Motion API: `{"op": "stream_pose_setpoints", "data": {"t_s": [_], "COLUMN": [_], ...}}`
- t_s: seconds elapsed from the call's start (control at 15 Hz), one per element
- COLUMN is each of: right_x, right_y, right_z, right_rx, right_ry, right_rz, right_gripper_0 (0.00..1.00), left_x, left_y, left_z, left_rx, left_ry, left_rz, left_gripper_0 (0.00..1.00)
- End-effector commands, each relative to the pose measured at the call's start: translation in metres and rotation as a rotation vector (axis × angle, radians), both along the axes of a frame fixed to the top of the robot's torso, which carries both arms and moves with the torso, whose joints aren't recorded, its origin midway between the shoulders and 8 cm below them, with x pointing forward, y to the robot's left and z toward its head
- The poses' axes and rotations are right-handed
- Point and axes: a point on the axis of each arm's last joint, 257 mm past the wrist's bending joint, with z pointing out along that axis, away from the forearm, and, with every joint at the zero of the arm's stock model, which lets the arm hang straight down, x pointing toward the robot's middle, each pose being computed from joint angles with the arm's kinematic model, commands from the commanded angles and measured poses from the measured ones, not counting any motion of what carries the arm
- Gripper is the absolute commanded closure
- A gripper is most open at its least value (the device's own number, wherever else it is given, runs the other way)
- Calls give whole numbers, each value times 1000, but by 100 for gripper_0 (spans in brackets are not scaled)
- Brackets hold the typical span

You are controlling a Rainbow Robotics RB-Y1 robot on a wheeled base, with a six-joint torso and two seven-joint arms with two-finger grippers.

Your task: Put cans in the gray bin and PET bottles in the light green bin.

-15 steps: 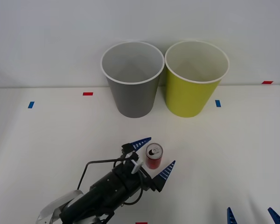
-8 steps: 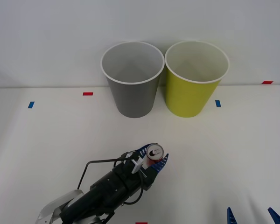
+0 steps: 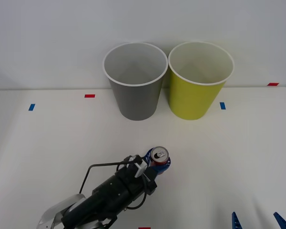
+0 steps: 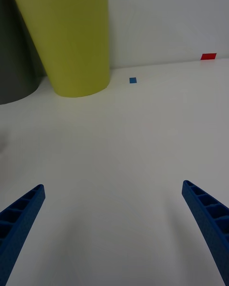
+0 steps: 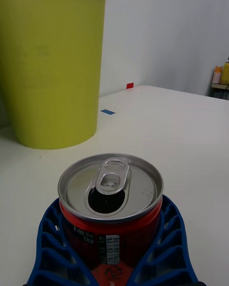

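A small red can (image 3: 158, 156) with a silver top and an open pull tab stands upright on the white table, in front of the two bins. My left gripper (image 3: 158, 162) is shut on the can (image 5: 110, 209), its blue ribbed fingers (image 5: 50, 240) curved around the can's sides. The gray bin (image 3: 135, 81) stands at the back, and the light green bin (image 3: 198, 80) is right beside it on its right. My right gripper (image 4: 114, 229) hovers open over bare table near the front right, its fingertips (image 3: 235, 221) at the front view's bottom edge. The light green bin (image 4: 67, 33) stands beyond it.
Small red tape marks (image 3: 89, 96) and blue tape marks (image 3: 222, 105) dot the table. A white wall rises just behind the bins. Open table lies left of the gray bin and right of the light green bin.
My left gripper's fingers, spread wide on either side of the can a second ago, have closed around it. The can, the bins and the right gripper stay where they were.
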Motion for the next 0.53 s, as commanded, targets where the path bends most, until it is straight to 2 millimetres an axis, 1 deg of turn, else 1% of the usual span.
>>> {"op": "stream_pose_setpoints", "data": {"t_s": [0.07, 0.13, 0.27, 0.53], "right_x": [0, 0, 0, 0], "right_y": [0, 0, 0, 0], "right_z": [0, 0, 0, 0], "right_rx": [0, 0, 0, 0], "right_ry": [0, 0, 0, 0], "right_rz": [0, 0, 0, 0], "right_gripper_0": [0, 0, 0, 0], "left_x": [-3, -2, 2, 17], "left_y": [-1, 3, 10, 35], "left_z": [5, 8, 23, 60], "left_rx": [41, 56, 80, 150], "left_ry": [36, 41, 50, 60], "left_rz": [-18, -20, -17, 11], "left_gripper_0": [100, 100, 100, 100]}}
